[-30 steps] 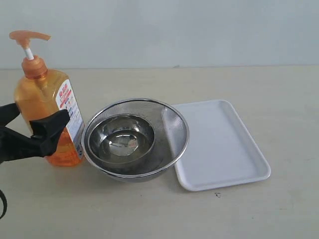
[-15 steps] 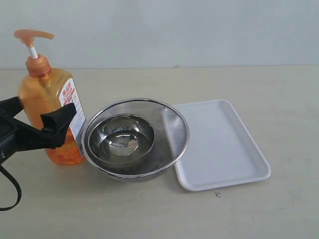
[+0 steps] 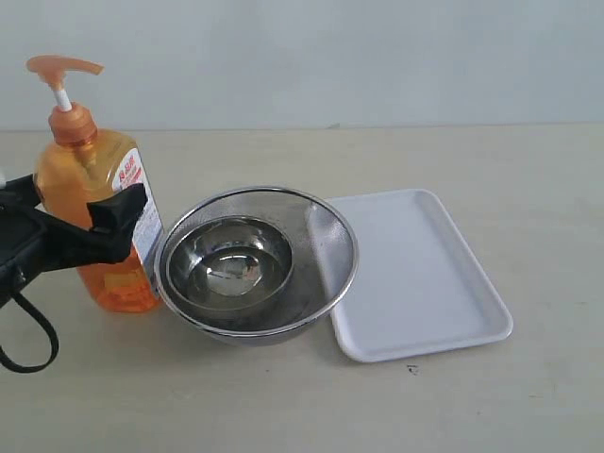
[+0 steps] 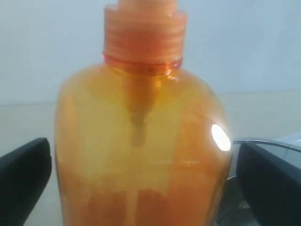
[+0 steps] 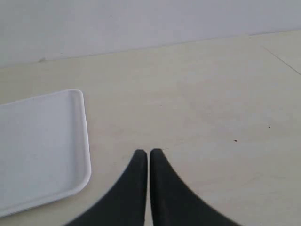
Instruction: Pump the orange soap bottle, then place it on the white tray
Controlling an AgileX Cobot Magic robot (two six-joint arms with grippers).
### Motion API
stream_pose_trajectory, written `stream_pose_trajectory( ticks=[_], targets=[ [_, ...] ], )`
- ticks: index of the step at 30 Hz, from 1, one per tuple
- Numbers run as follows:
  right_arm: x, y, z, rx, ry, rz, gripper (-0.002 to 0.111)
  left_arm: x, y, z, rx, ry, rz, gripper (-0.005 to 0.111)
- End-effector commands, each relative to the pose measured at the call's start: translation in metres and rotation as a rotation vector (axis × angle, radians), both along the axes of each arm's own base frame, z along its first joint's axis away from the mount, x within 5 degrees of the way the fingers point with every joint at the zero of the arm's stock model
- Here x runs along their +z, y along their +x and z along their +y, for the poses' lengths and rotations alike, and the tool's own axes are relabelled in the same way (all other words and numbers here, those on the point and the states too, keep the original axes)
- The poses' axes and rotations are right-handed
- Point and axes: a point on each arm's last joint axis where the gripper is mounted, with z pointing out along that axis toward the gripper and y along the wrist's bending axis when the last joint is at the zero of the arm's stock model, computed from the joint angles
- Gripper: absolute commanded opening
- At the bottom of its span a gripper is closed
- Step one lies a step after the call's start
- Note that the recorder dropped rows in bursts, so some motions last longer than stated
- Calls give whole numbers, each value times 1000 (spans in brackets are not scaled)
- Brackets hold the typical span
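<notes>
The orange soap bottle (image 3: 90,203) stands upright at the table's left, pump head (image 3: 62,66) raised, label facing the bowls. My left gripper (image 3: 71,215) is open and straddles the bottle's body at mid height. In the left wrist view the bottle (image 4: 141,155) fills the space between the two black fingers (image 4: 26,181), with a thin gap showing on each side. The white tray (image 3: 415,274) lies flat to the right of the bowls. My right gripper (image 5: 149,153) is shut and holds nothing, well above bare table to the right of the tray; the exterior view does not show it.
A steel mesh bowl (image 3: 326,241) with a smaller steel bowl (image 3: 231,260) nested inside sits between bottle and tray, touching or nearly touching both. A pale wall runs behind the table.
My left gripper has slid forward, its fingers now further round the bottle's body. The bottle shifted slightly to the right early on. The right gripper stays shut.
</notes>
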Motion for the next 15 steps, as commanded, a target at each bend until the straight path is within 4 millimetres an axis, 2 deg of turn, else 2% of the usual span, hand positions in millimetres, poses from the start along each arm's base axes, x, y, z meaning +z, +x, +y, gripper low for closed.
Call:
stream_pose_trajectory(
  ticks=[1, 15],
  targets=[
    [1, 0, 0, 0, -6, -12, 0, 0, 4, 0, 15, -3, -10, 104],
    [1, 0, 0, -1, -3, -12, 0, 7, 18, -4, 15, -11, -32, 104]
  ],
)
